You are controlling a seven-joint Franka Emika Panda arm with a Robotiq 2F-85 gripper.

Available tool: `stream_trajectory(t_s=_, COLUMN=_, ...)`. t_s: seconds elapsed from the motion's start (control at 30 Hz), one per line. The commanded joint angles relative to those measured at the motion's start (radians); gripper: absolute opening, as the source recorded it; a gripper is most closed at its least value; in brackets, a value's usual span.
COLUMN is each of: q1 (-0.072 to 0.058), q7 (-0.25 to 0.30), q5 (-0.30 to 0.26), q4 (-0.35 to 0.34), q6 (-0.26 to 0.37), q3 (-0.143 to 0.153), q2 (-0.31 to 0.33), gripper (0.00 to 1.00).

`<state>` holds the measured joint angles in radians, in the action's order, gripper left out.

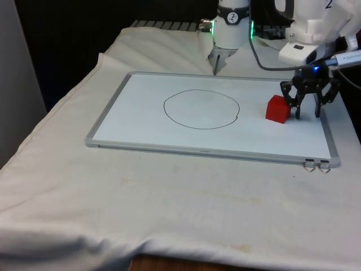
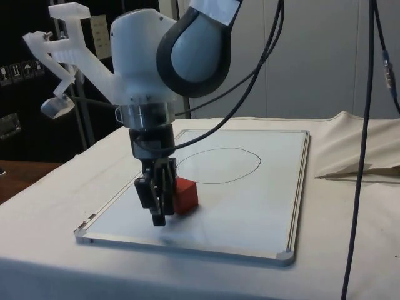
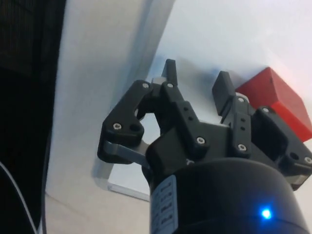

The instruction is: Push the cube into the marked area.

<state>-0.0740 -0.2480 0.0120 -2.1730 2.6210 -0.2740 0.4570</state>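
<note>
Whiteboard (image 1: 146, 121) on white cloth (image 1: 169, 203) — gripper (image 1: 305, 114), fingers apart and empty, beside cube (image 1: 277, 108); circle (image 1: 201, 109) well apart.

A whiteboard (image 1: 141, 127) lies on the worktop (image 1: 169, 203). On it, the cube (image 1: 277, 108) sits toward the front view's right of the drawn circle (image 1: 201, 109), with the jaws just beside the cube, farther right.

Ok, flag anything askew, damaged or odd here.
Nothing stands out. The red cube sits upright on the whiteboard, outside the drawn circle, with the open claw beside it.
</note>
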Motion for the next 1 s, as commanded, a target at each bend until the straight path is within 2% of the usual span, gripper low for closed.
stream_trajectory(t_s=0.0, q1=0.005, q7=0.007, q5=0.0, q4=-0.013, q6=0.011, q3=0.0, q2=-0.009, gripper=0.0)
stream_trajectory(t_s=0.27, q1=0.011, q7=0.045, q5=0.0, q4=-0.055, q6=0.011, q3=0.023, q2=-0.039, gripper=0.0)
stream_trajectory(t_s=0.3, q1=0.007, q7=0.039, q5=0.0, q4=-0.045, q6=0.0, q3=0.023, q2=-0.033, gripper=0.0)
stream_trajectory(t_s=0.33, q1=0.012, q7=0.049, q5=0.001, q4=-0.058, q6=0.011, q3=0.025, q2=-0.042, gripper=0.0)
stream_trajectory(t_s=0.63, q1=0.018, q7=0.092, q5=0.0, q4=-0.081, q6=0.007, q3=0.054, q2=-0.061, gripper=0.0)
stream_trajectory(t_s=0.67, q1=0.014, q7=0.088, q5=0.0, q4=-0.073, q6=0.0, q3=0.055, q2=-0.055, gripper=0.0)
stream_trajectory(t_s=0.7, q1=0.019, q7=0.097, q5=0.0, q4=-0.083, q6=0.007, q3=0.058, q2=-0.063, gripper=0.0)
stream_trajectory(t_s=0.9, q1=0.024, q7=0.13, q5=0.0, q4=-0.101, q6=0.008, q3=0.08, q2=-0.075, gripper=0.0)
stream_trajectory(t_s=0.97, q1=0.019, q7=0.131, q5=0.0, q4=-0.096, q6=0.0, q3=0.086, q2=-0.072, gripper=0.0)
